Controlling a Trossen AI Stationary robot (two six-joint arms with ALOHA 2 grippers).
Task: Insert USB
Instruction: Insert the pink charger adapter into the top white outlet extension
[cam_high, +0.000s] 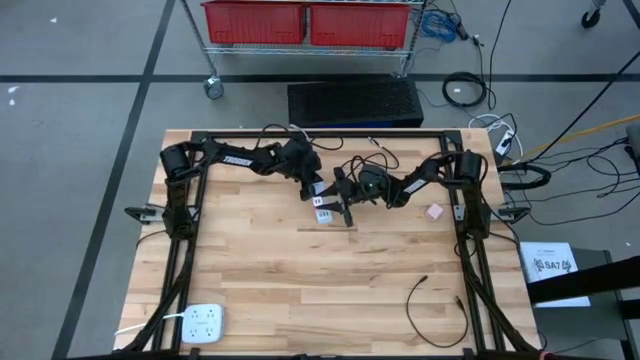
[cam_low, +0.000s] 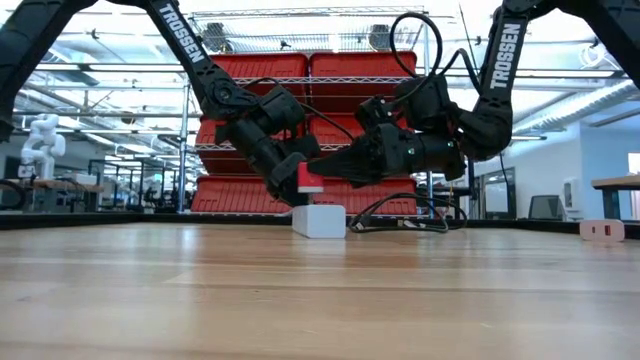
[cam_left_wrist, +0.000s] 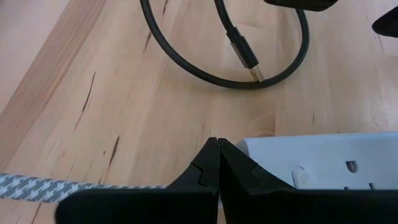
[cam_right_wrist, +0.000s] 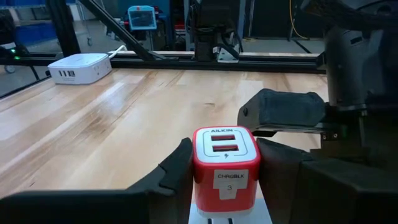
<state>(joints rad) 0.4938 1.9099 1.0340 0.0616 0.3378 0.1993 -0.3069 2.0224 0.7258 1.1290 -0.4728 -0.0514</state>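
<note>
A red two-port USB charger (cam_right_wrist: 224, 168) is held upright just above a white power strip (cam_low: 320, 221) at the table's middle (cam_high: 323, 208). My right gripper (cam_right_wrist: 224, 163) reaches in from the right and is shut on the charger. My left gripper (cam_left_wrist: 217, 149) is shut, its tips just beside the strip's edge (cam_left_wrist: 311, 158), over a houndstooth braided cord (cam_left_wrist: 37, 185). A black cable loops on the wood beyond the strip, and its metal USB plug (cam_left_wrist: 250, 64) lies flat on the table. No gripper touches that plug. My right gripper pinches the red charger by its two opposite side walls (cam_right_wrist: 198, 171), one finger on each, coming nearly level from the table's right. The charger stays upright with its base just off the white strip and its USB ports facing the camera. Whether my left gripper's shut tips touch the strip, I cannot tell.
A white multi-port hub (cam_high: 203, 322) sits at the near left corner. A small pink block (cam_high: 434, 211) lies to the right of the arms, and a loose black cable (cam_high: 432, 305) curls near the right frame. More black cords (cam_high: 372, 155) gather at the far edge.
</note>
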